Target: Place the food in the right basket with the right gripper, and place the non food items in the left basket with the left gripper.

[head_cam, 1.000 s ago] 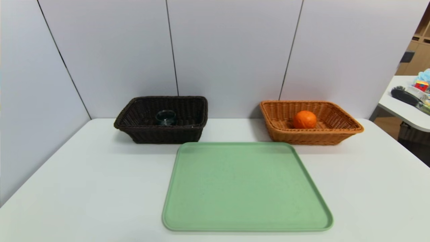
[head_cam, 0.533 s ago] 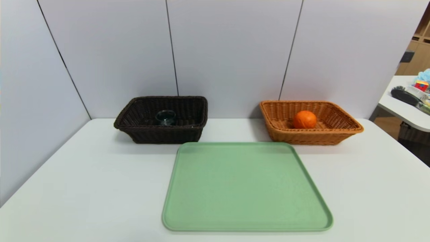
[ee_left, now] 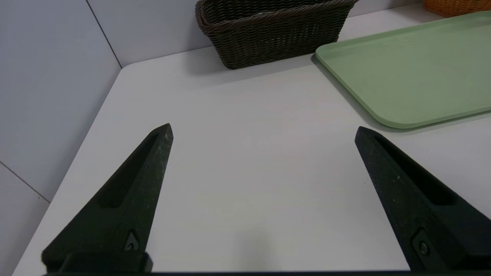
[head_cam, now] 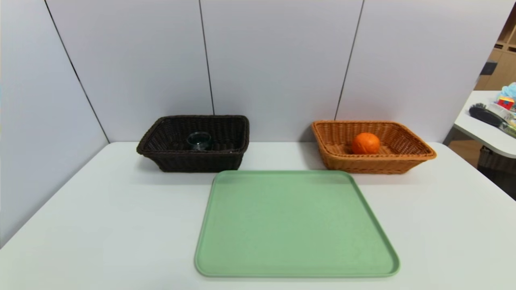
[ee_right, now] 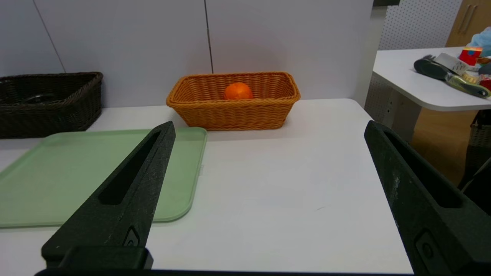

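No brand, label or readable writing shows on anything on the table or on either gripper.

One white table [head_cam: 100,225] carries two wicker baskets and one green tray [head_cam: 296,225]. The tray lies flat in the middle with nothing on it, just in front of the gap between the baskets. The left basket [head_cam: 193,161], dark brown, stands at the back left against the wall panels; one glass cup [head_cam: 199,140] sits inside it. The flat grey case cannot be made out in any view. The right basket [head_cam: 342,161], orange-tan, stands at the back right and holds one orange fruit [head_cam: 365,143] resting on its floor.

Off to the right, a second white table [ee_right: 406,86] bears a small clutter of objects, among them a dark brush and a red item; they are too small to count or name with certainty.

Neither arm appears in the head view. The left gripper [ee_left: 264,128] hangs low over the bare near-left part of the table, its two fingers spread wide with nothing between them. The right gripper [ee_right: 269,124] hangs over the near-right part, facing the right basket, its two fingers likewise spread wide and holding nothing. Nothing stands between either gripper and its basket.
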